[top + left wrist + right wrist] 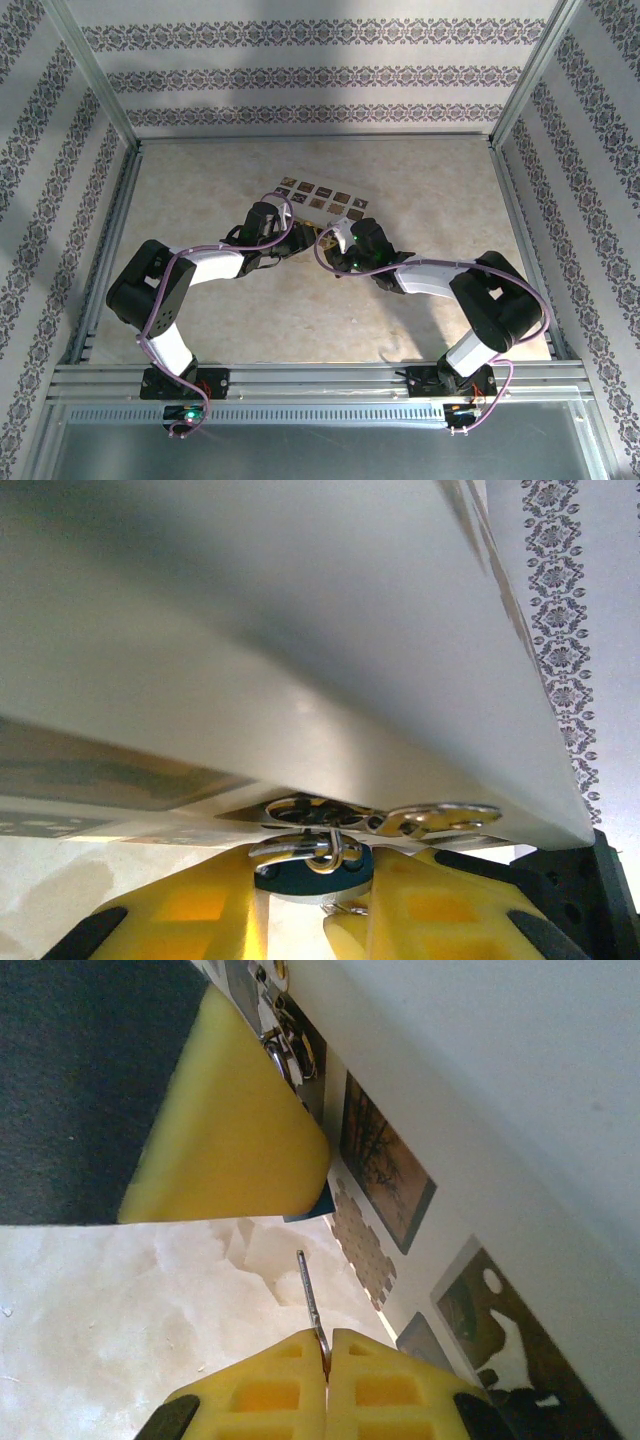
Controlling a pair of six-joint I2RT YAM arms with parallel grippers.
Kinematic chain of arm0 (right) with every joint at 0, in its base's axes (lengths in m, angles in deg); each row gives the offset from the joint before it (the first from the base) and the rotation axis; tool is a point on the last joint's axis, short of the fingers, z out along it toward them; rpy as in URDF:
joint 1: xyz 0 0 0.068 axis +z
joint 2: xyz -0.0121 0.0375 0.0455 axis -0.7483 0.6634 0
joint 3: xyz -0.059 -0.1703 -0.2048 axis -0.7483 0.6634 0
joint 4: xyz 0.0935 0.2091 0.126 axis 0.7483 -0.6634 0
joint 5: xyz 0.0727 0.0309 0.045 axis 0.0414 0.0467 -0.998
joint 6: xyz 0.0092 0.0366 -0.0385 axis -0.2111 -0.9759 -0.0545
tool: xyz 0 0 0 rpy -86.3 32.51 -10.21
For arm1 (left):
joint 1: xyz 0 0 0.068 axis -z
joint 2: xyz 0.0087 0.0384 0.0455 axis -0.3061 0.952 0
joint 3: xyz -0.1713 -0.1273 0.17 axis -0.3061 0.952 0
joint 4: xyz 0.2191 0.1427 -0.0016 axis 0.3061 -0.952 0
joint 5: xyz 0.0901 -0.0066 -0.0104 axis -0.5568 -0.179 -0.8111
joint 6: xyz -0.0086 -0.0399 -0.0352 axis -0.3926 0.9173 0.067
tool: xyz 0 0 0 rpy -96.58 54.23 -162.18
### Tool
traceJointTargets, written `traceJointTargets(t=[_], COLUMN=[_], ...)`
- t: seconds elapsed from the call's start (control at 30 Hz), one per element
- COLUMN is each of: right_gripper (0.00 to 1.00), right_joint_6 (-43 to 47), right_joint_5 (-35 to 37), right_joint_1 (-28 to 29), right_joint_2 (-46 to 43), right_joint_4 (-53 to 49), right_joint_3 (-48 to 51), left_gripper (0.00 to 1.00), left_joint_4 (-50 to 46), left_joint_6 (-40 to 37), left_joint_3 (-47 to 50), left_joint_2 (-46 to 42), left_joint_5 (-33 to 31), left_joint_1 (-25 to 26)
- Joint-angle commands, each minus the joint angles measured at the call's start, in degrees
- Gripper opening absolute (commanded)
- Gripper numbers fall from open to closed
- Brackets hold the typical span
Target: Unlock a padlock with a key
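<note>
R gripper (pixel 328 1338): 2 yellow fingers pressed together, pinching 1 key (pixel 311 1295). The thin metal blade sticks out past the tips, pointing far-left toward the other tool. Tip is near the L gripper's finger (pixel 235 1130) but not touching.

L gripper (pixel 315 882): jaws at a narrow gap, clamped on 1 padlock (pixel 300 872). It has a dark blue body and sits between the 2 yellow fingers, held off the table (pixel 200 190) at centre. Chrome loops on top of it; can't tell shackle from key rings. 1 more ring (pixel 440 818) hangs just right of them.

Beside both tools is 1 white sheet (pixel 320 195) with 2 rows of small picture tiles; exact count unclear.

2 arms: L arm (pixel 190 270) has its elbow out left, forearm reaching right and far. R arm (pixel 440 275) mirrors it, elbow out right. Wrists meet mid-table, at the sheet's near edge.
</note>
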Motion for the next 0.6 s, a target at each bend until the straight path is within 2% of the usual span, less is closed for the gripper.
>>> traceJointTargets(t=[0.0,0.57], right_gripper=[0.0,0.0], right_joint_6=[-0.68,-1.65], right_joint_5=[0.37,-0.69], right_joint_1=[0.57,0.22], right_joint_2=[0.91,1.35], right_joint_4=[2.03,4.22], right_joint_3=[-1.6,-2.02], left_gripper=[0.26,0.26], left_joint_4=[2.81,3.22], left_joint_6=[1.81,1.98], left_joint_3=[-0.24,0.24], left_joint_2=[-2.55,-2.41], left_joint_5=[1.78,1.77], left_joint_1=[0.83,0.84])
